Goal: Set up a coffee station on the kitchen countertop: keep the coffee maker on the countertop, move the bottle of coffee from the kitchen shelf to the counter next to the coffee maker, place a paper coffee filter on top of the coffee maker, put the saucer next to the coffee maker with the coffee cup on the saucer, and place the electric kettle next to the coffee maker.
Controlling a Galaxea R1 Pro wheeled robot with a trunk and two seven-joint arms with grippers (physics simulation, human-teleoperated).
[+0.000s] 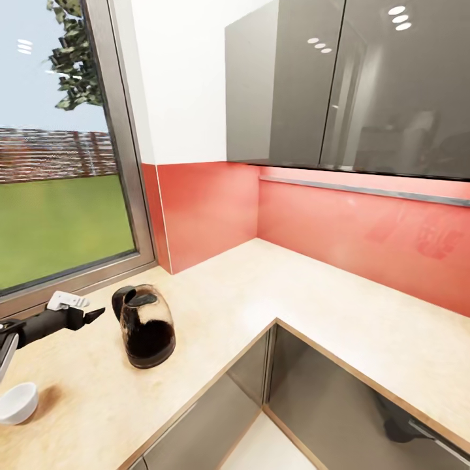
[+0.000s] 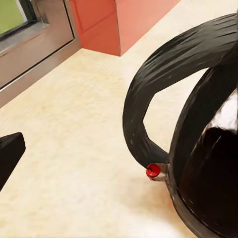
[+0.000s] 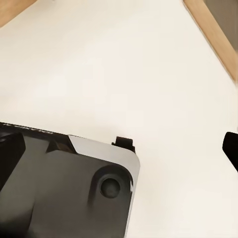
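Note:
The electric kettle [image 1: 147, 328], bulbous brownish glass with a black handle, stands upright on the kitchen countertop [image 1: 313, 294] near the window. My left gripper [image 1: 93, 315] hovers just to its left at handle height, open and holding nothing. In the left wrist view the kettle's black handle [image 2: 148, 94] and red switch [image 2: 153, 170] are very close, with one black fingertip [image 2: 9, 151] off to the side. A small white coffee cup [image 1: 15, 401] sits at the counter's near left edge. My right gripper [image 3: 120, 148] is open over a pale floor, above a grey part of my base [image 3: 64, 193].
The light-wood worktop bends in an L around a corner with a red backsplash [image 1: 209, 209]. Grey wall cabinets [image 1: 339, 85] hang above the right run and grey cabinet fronts [image 1: 196, 424] stand below. A large window [image 1: 59, 196] borders the left.

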